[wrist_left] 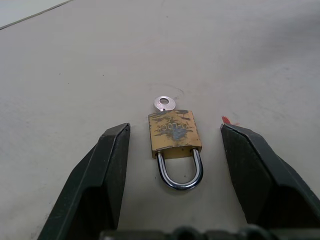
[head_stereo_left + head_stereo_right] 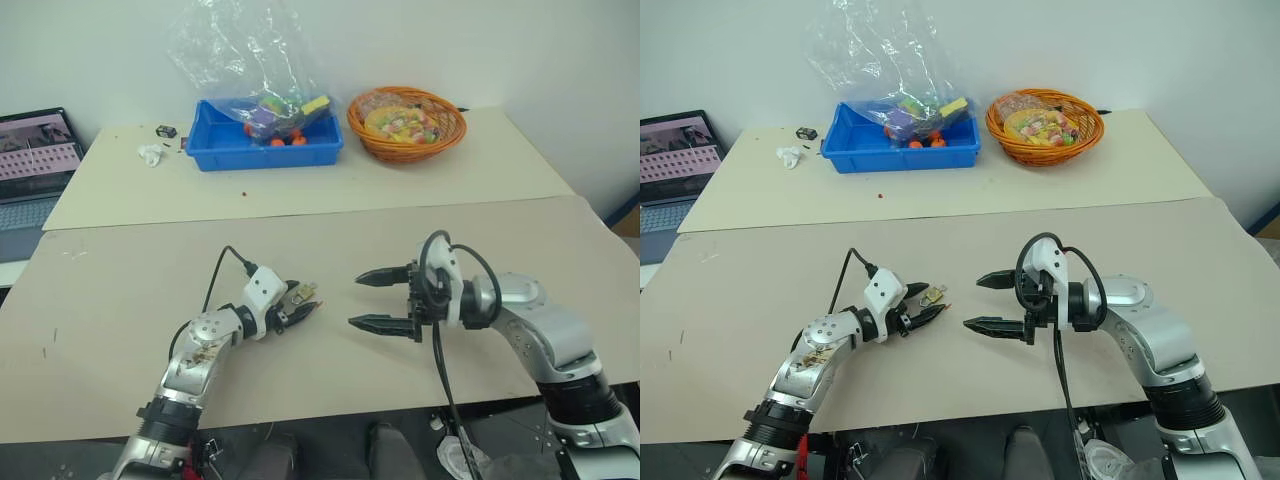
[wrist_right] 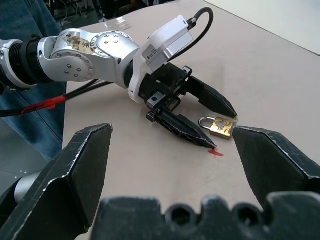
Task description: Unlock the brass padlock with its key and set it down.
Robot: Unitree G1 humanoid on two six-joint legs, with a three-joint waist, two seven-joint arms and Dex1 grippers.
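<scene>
Counter (image 2: 330, 240): broad beige flat surface filling the middle of the head view, with a second pale panel butted behind it across the upper half.
Bin: blue rectangular plastic tray (image 2: 262, 150), upper centre of the frame, holding coloured toys under a crumpled clear plastic bag (image 2: 240, 50).
Basket: round orange woven basket (image 2: 407, 123), just right of the bin, heaped with small wrapped sweets.
Right tool (image 2: 384, 299): black two-fingered tool, right of centre, fingers spread wide with nothing between them, aimed toward the left tool.
Left tool (image 2: 303, 302): black two-fingered tool, left of centre, fingers apart and clamped on nothing; they straddle the lock without touching it.
Lock: small golden-brass rectangular padlock (image 1: 174, 135) with a thin silver U-shaped shackle, lying flat on the counter in the middle of the left wrist view, between the two fingers, shackle toward the wrist.
Key: small silver key (image 1: 164, 104), its round head poking out of the lock's far end.
Shackle state: both legs appear to sit in the body; I cannot tell whether it is locked.
Handling: likely light, rigid and slick metal, apt to skid or pivot when nudged.
Hold: best pinched across the flat brass sides, leaving key head and shackle free.
</scene>
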